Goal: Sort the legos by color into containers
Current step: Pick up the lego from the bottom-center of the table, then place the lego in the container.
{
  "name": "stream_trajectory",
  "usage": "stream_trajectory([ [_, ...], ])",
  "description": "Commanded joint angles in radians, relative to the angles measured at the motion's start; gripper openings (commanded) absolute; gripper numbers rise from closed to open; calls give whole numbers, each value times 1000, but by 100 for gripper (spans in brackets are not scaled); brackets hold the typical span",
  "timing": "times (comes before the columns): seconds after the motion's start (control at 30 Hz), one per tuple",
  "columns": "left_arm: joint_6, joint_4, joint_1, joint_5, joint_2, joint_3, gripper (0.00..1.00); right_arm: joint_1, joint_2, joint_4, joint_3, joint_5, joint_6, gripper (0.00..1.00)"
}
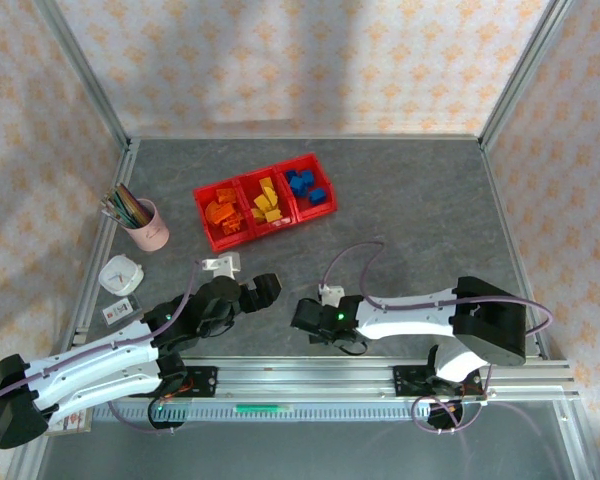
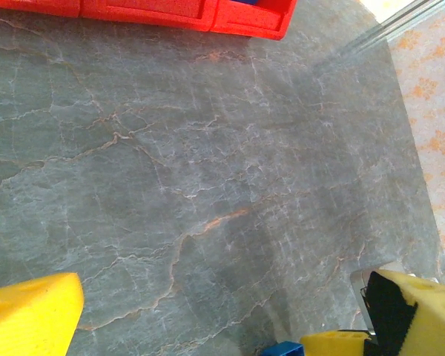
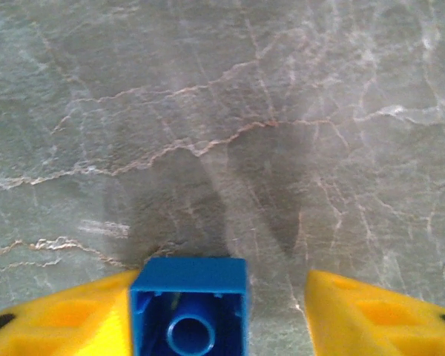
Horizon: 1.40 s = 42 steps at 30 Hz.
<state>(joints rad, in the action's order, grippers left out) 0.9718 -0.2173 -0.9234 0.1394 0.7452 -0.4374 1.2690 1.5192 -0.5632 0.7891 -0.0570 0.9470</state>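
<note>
A blue lego (image 3: pixel 189 297) sits hollow side up on the grey table between the yellow fingers of my right gripper (image 3: pixel 221 285). It touches the left finger, and a gap separates it from the right finger (image 3: pixel 371 311). From above, the right gripper (image 1: pixel 305 318) is low near the front rail. My left gripper (image 1: pixel 252 292) is just to its left, open wide with bare table between its fingers (image 2: pixel 37 311). A blue lego corner (image 2: pixel 285 348) shows at the bottom edge of the left wrist view. The red containers (image 1: pixel 202 205) hold orange (image 1: pixel 223 215), yellow (image 1: pixel 268 203) and blue legos (image 1: pixel 307 186); their front wall (image 2: pixel 170 11) shows in the left wrist view.
A pink cup of coloured pencils (image 1: pixel 145 225) stands at the left, with a white object (image 1: pixel 122 273) and a small card (image 1: pixel 120 310) in front of it. An aluminium rail (image 1: pixel 380 370) runs along the near edge, and patterned walls enclose the table.
</note>
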Motion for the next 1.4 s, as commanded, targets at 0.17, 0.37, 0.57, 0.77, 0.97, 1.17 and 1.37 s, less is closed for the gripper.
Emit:
stream_trajectory([
  [0.17, 0, -5, -11, 28, -17, 7, 99, 6, 1, -41, 11, -58, -2, 40],
  [0.37, -2, -20, -9, 37, -30, 6, 99, 6, -19, -39, 35, -72, -20, 33],
  [0.57, -52, -53, -9, 93, -72, -26, 99, -36, -107, -105, 102, -151, -86, 32],
  [0.77, -139, -120, 10, 189, -78, -120, 99, -219, -186, -30, 156, -155, -263, 33],
  [0.97, -248, -76, 134, 115, -11, -199, 99, -440, -80, 154, 287, -88, -454, 34],
  [1.17, -319, 16, 267, 5, 75, -239, 99, -590, 185, 237, 530, 2, -565, 34],
  [1.37, -332, 69, 352, -43, 163, -265, 99, -666, 441, 257, 776, 6, -633, 34],
])
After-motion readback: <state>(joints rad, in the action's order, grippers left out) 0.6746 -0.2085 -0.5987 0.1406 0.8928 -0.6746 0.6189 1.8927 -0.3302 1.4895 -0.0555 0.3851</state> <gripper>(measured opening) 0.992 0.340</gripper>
